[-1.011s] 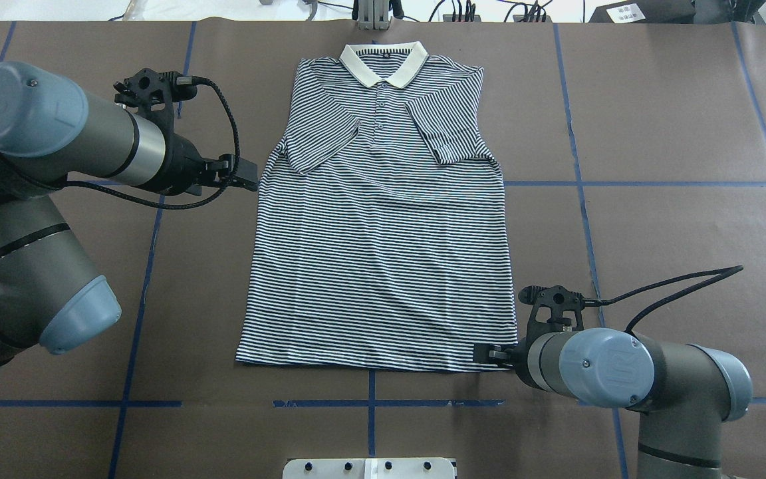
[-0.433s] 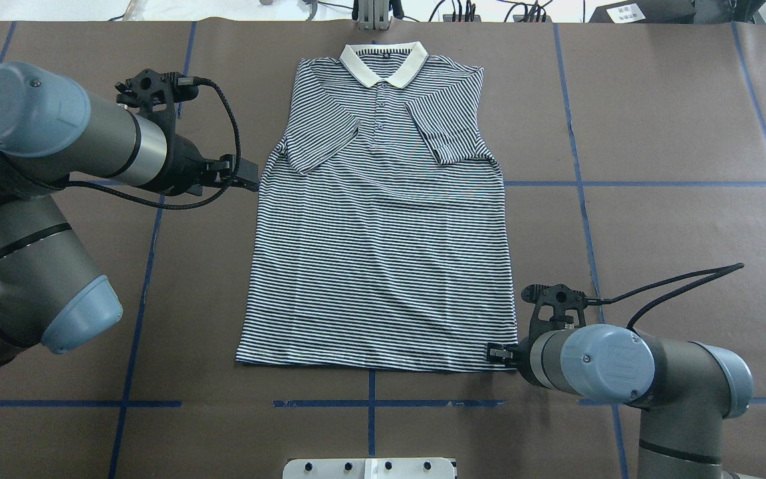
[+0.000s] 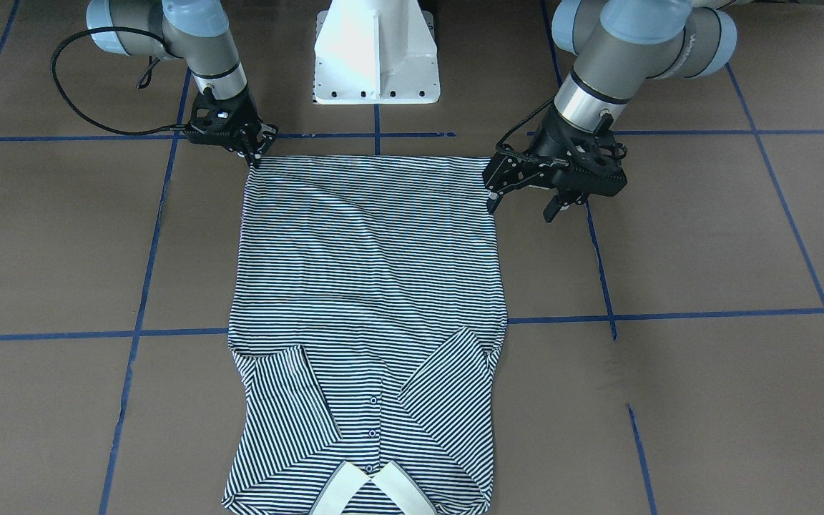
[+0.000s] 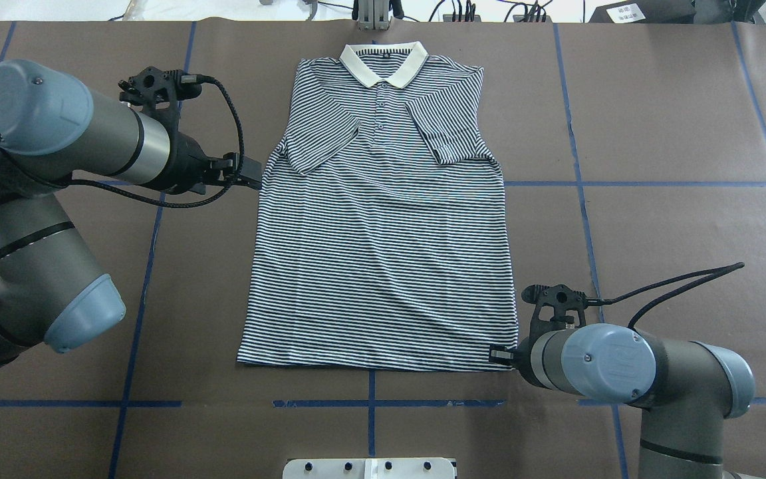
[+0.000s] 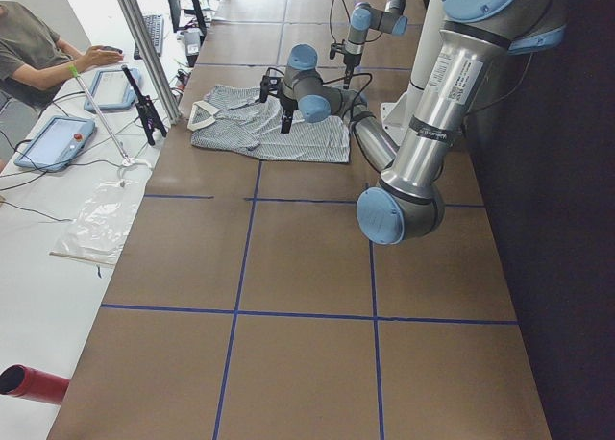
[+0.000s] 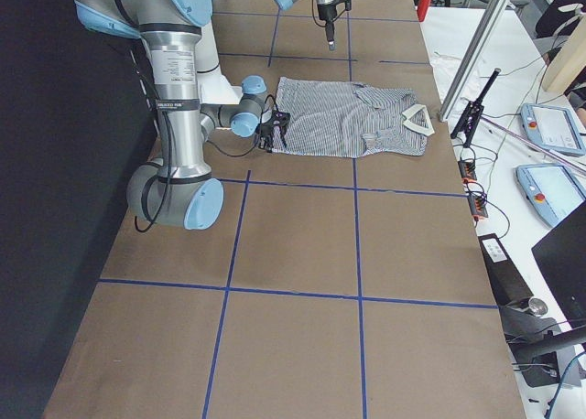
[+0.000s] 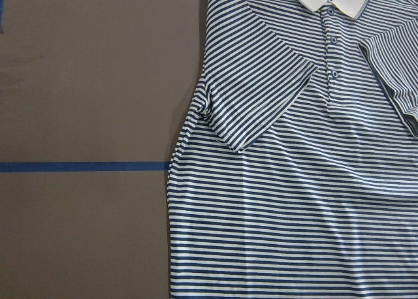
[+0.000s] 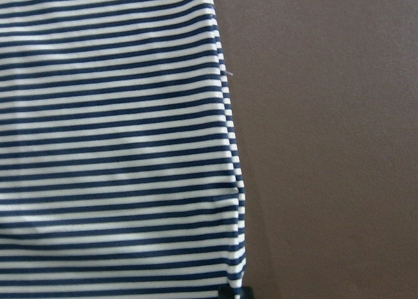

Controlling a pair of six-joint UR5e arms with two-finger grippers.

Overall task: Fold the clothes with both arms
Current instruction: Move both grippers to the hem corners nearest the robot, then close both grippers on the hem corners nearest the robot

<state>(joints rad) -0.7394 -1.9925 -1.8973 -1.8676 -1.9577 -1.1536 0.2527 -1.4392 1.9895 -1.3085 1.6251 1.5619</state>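
Striped shirt lying flat on the table, an arm working at each side.

The table (image 4: 655, 133) is carrying the shirt (image 4: 383, 253) face up, its collar (image 4: 383, 63) pointing away from the robot and its sleeves (image 4: 316, 136) lying turned in over the chest; the left arm (image 4: 110, 143) is hanging raised beside the shirt's left edge, the left gripper (image 4: 248, 178) standing spread with nothing between its fingers; the right arm (image 4: 622, 362) is reaching low to the shirt's near corner on its own side, the right gripper (image 4: 501, 354) sitting at the cloth's edge, though I cannot tell whether it is pinching or slack.
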